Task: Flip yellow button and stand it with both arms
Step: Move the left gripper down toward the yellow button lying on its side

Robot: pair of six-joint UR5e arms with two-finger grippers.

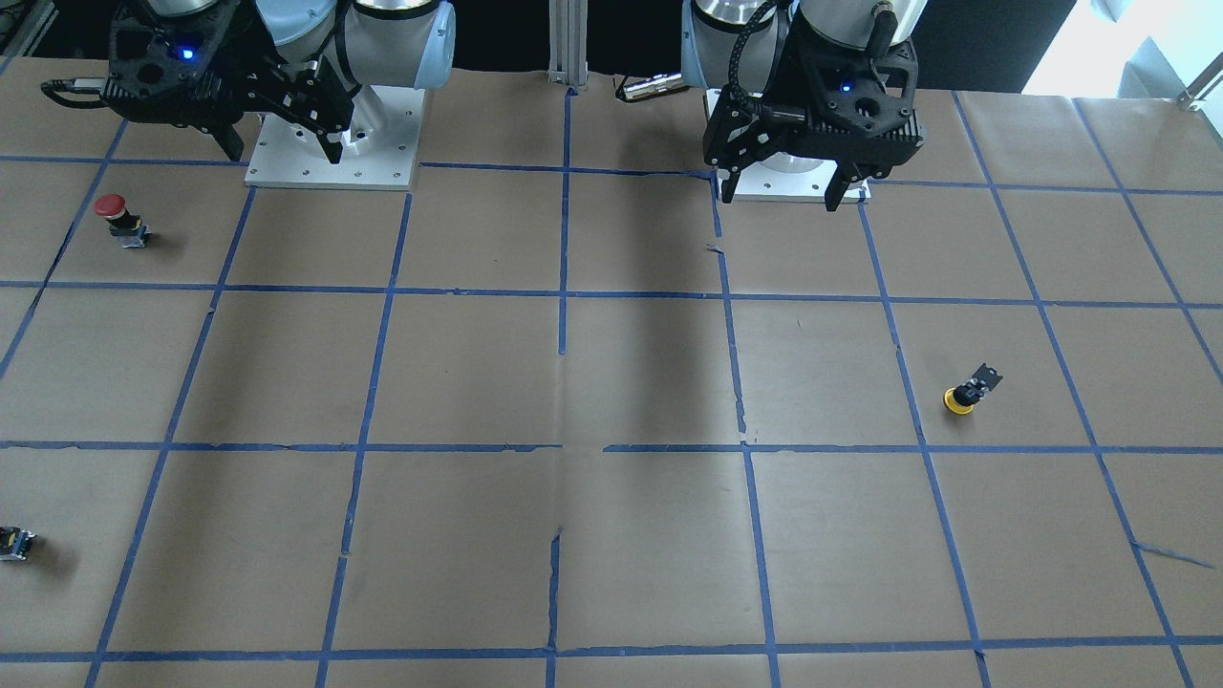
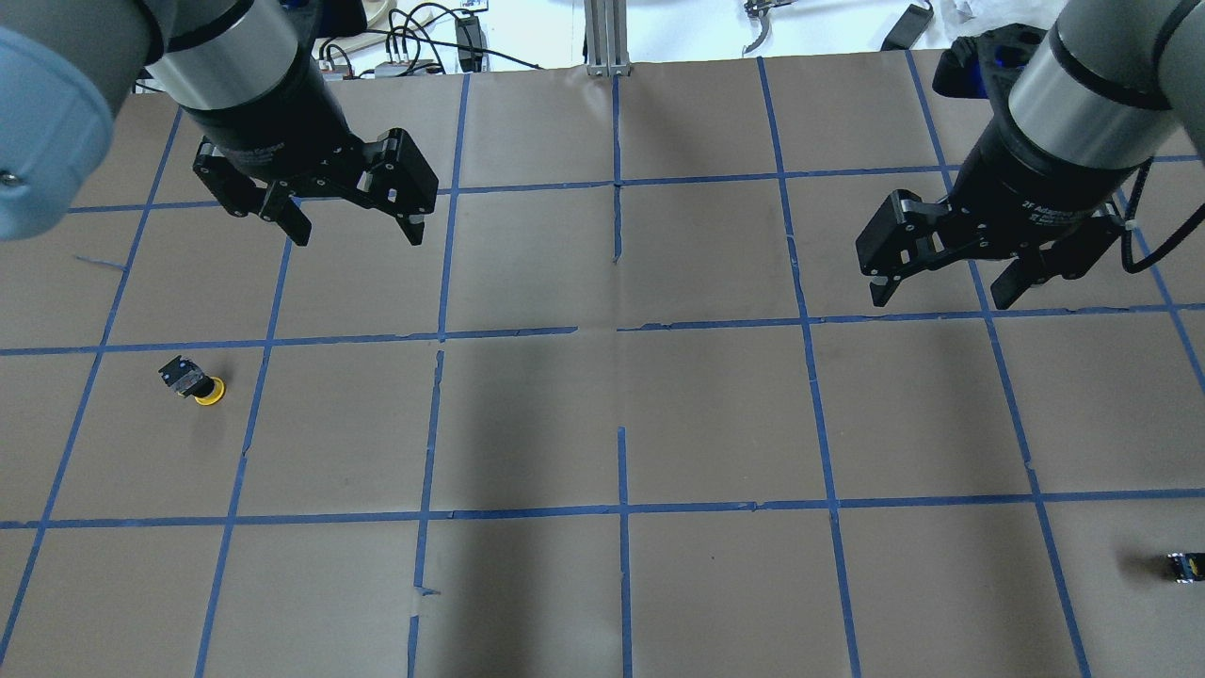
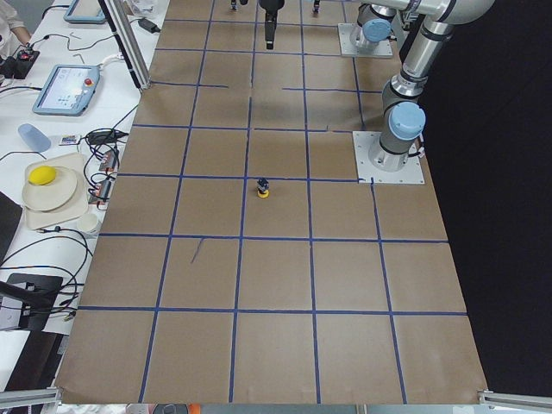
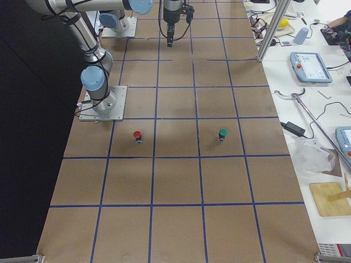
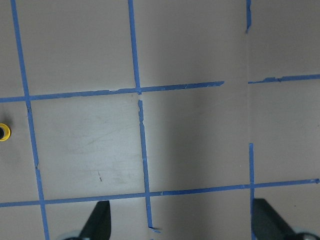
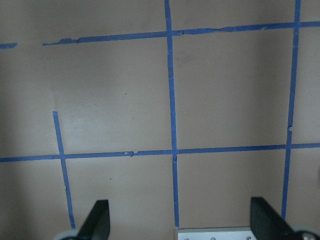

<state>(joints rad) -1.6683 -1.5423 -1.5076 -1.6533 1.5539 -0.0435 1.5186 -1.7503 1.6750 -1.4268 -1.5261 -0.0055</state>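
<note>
The yellow button (image 1: 965,394) rests on the brown paper table on my left side, yellow cap down and black body up. It also shows in the overhead view (image 2: 193,381), the exterior left view (image 3: 264,187) and at the left edge of the left wrist view (image 5: 4,132). My left gripper (image 2: 356,234) hangs open and empty above the table (image 1: 781,199), nearer my base than the button. My right gripper (image 2: 939,299) is open and empty over the right half (image 1: 284,155). Both wrist views show spread fingertips (image 5: 100,222) (image 6: 97,220) over bare paper.
A red-capped button (image 1: 117,218) stands on my right side, also in the exterior right view (image 4: 137,135). A green-capped button (image 4: 222,133) stands farther out; it looks dark from above (image 1: 14,543) (image 2: 1184,566). White base plates (image 1: 334,143) sit at the table's robot side.
</note>
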